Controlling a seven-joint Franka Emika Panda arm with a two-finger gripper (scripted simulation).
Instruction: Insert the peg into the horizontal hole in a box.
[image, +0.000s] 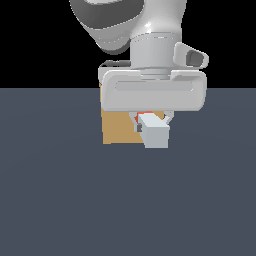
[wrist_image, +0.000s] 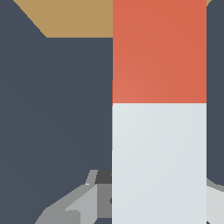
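Step in hand: you are carrying the long square-sectioned peg, pale grey-white with a red-orange end, toward the plain tan-orange square box; insertion is not yet done.
Jaws: the white gripper hangs over the peg with its jaws pinching the bar near mid-length, judging by the fingers either side of it in the wrist view.
Peg position: held level above the dark grey counter, red end toward the box, white end toward the exterior camera.
Box position: behind the gripper, partly hidden.
Hole: not visible in either view.
Next move: you likely need to line the red end up with the hole in height and sideways, then push straight in; confirm alignment first, since the hole is hidden.
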